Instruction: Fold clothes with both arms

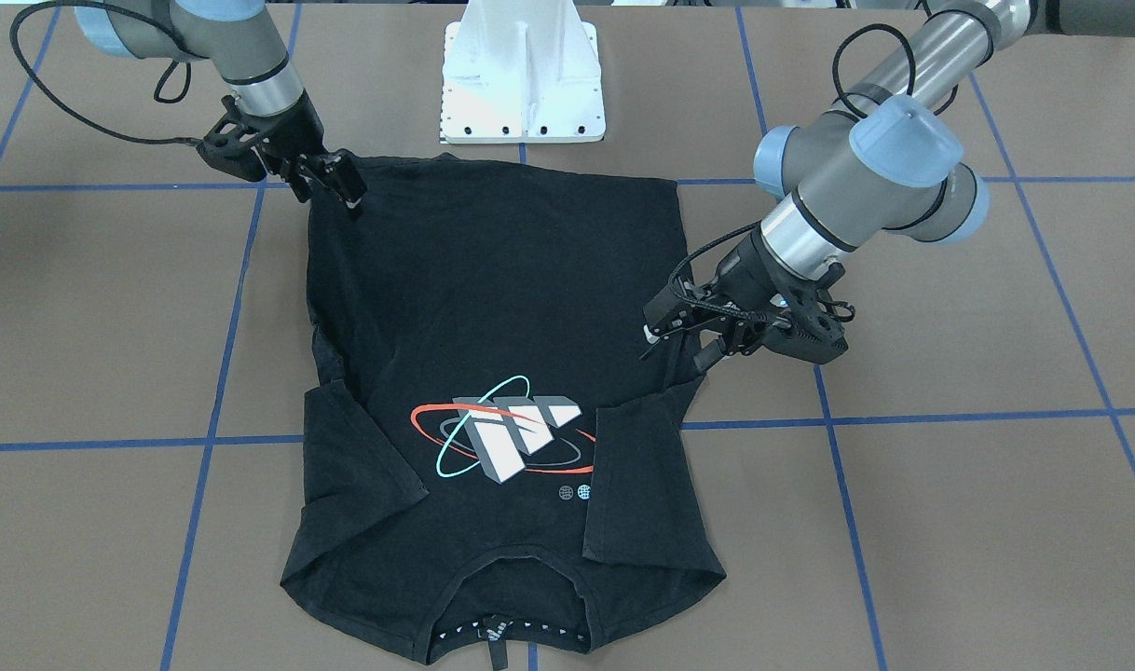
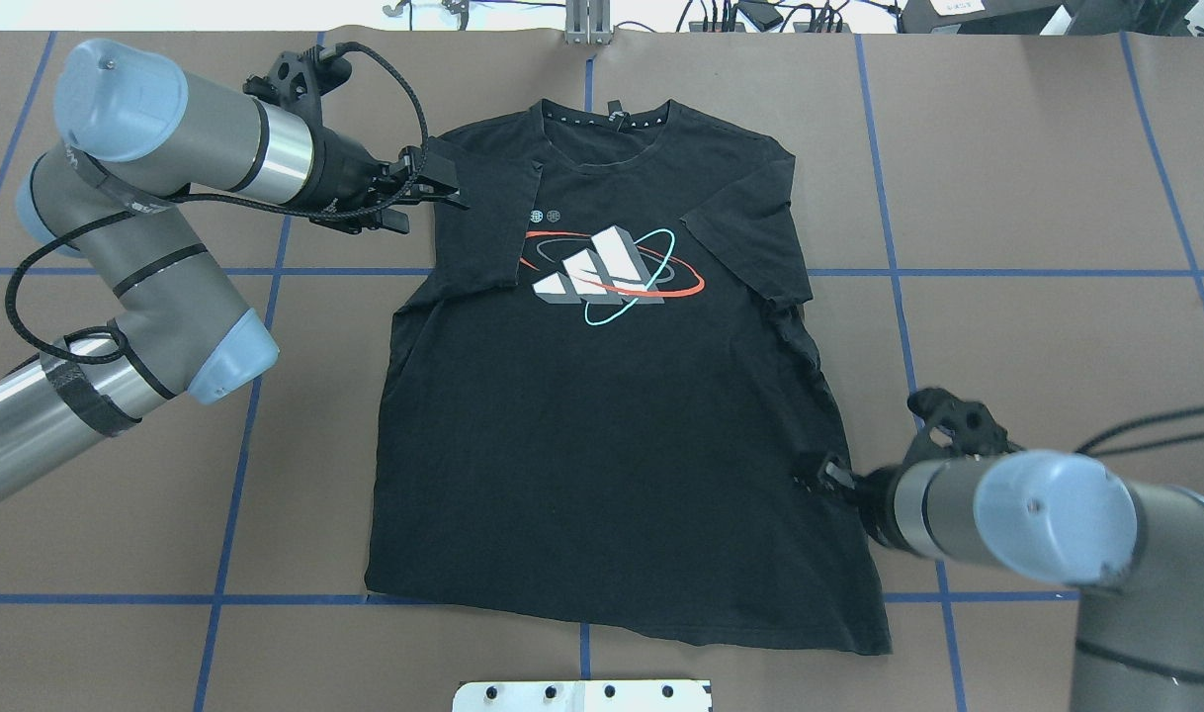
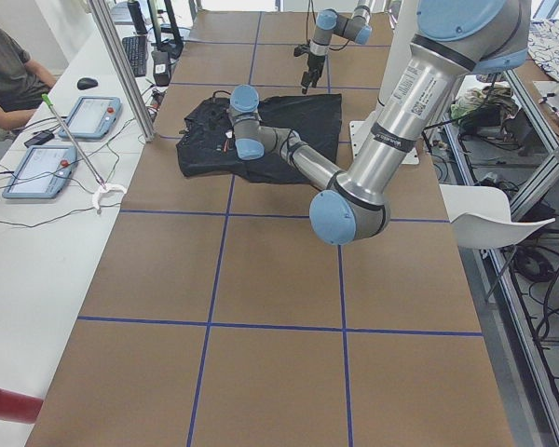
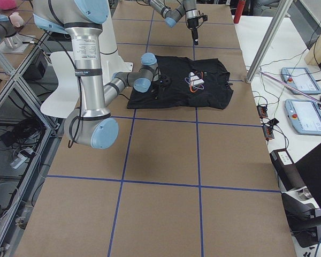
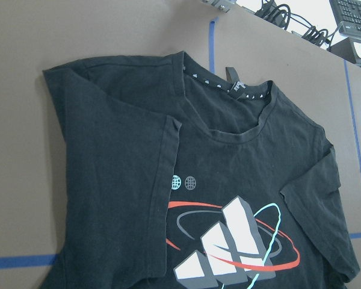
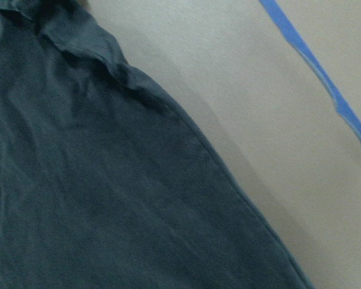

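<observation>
Folding, middle stage at a guess: both sleeves (image 2: 478, 227) turned in over the chest, body not yet doubled over.

Left gripper (image 2: 432, 203) at far left: jaws apart, gripping nothing, just beside the turned-in sleeve on that side, near the shoulder. Hangs above the cloth rather than on it, going by the wrist view.

T-shirt (image 2: 602, 445) mid-table (image 2: 1007, 198), flat, print (image 2: 612, 272) up. Runs lengthwise away from the robot: collar (image 2: 607, 124) at the far side, hem (image 2: 622, 613) just short of the white base (image 2: 582, 695). Sits slightly askew, with the hem corner on the right flaring outward.

Right gripper (image 2: 817, 473) at the T-shirt's right side edge, nearer hem than sleeve. Low, tips a little above the cloth. Jaws look apart in the front view, with no cloth between them as far as can be made out.

Next, probably: needs both grippers on matching points at one end, hem corners or shoulders. Then a lift and a carry along the long axis, to lay one end over the other. Calls for the left gripper to drop and close on cloth. Calls too for even height on both sides, else a crooked crease.
</observation>
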You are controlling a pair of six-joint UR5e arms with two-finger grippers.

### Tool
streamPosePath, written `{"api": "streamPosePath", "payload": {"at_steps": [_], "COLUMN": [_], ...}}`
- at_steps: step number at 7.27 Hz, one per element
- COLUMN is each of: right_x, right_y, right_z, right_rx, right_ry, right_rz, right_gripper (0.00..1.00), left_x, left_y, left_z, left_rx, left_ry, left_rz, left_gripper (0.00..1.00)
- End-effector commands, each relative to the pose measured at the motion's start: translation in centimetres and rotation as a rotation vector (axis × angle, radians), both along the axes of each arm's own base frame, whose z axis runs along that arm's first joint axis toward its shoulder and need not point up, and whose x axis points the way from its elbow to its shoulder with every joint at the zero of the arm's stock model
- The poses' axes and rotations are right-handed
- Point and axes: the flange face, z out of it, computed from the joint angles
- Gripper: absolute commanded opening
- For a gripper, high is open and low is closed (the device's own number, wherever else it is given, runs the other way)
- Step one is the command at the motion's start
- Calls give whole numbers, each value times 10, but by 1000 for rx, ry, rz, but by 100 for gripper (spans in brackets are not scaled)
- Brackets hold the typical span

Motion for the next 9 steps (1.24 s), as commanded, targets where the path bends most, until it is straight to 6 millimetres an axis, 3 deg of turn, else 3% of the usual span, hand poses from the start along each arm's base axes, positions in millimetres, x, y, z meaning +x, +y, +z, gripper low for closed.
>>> {"api": "streamPosePath", "payload": {"at_steps": [1, 3, 9], "right_x": [-14, -12, -13], "right_y": [57, 81, 98], "right_z": [16, 41, 47], "right_rx": [-27, -2, -2], "right_ry": [36, 98, 114], "right_rz": [-5, -32, -69], "right_gripper": [95, 92, 76], "left_x": [13, 13, 18], "left_y": [9, 11, 15], "left_z": [5, 12, 17], "left_rx": [-16, -22, -27], "left_ry": [-4, -10, -16], "left_rz": [21, 26, 33], "left_gripper": [91, 91, 91]}}
